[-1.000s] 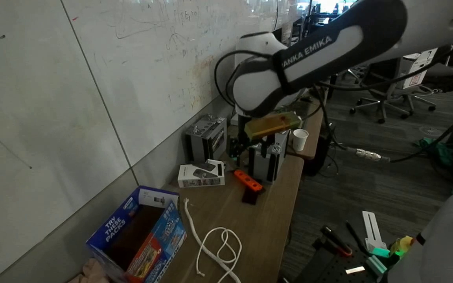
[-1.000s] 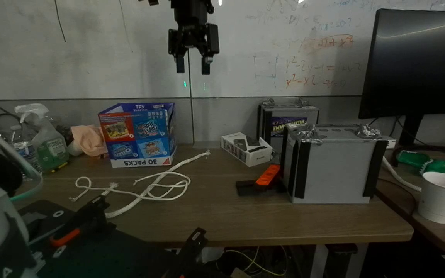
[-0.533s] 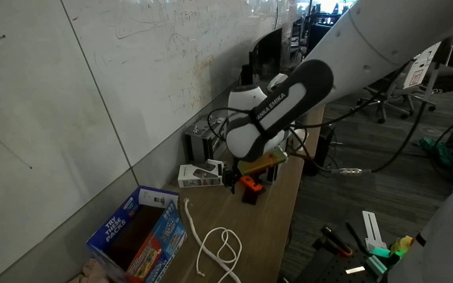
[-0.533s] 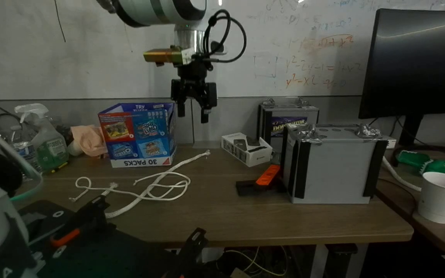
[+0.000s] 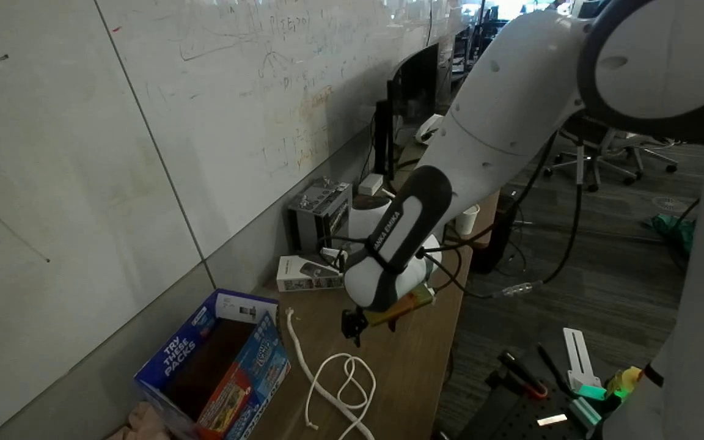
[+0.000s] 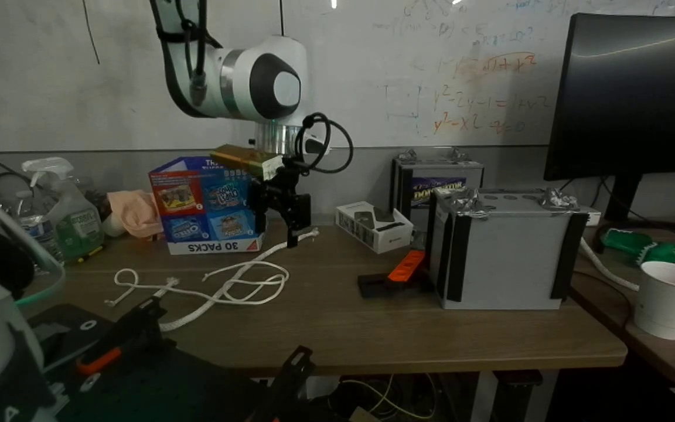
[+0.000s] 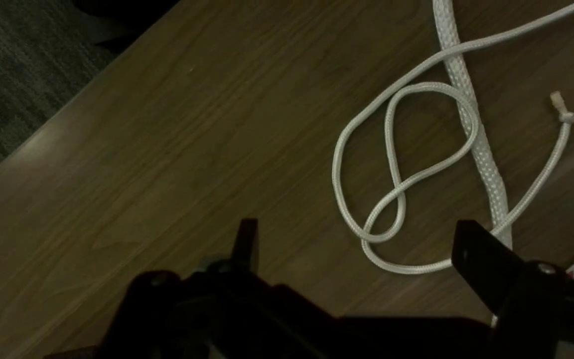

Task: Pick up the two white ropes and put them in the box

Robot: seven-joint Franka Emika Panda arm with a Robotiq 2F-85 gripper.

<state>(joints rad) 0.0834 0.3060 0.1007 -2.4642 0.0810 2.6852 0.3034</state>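
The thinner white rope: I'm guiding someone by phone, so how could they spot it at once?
On the wooden table, find the open blue snack box. Beside it, the thinner white rope crosses over a thicker rope. Its slimmer cord, curled into loops, sets it apart.

We read "TRY THESE PACKS" and inverted "30 PACKS" on the left box [image 5: 257, 366], "EMIKA" on the arm [image 5: 480, 153].
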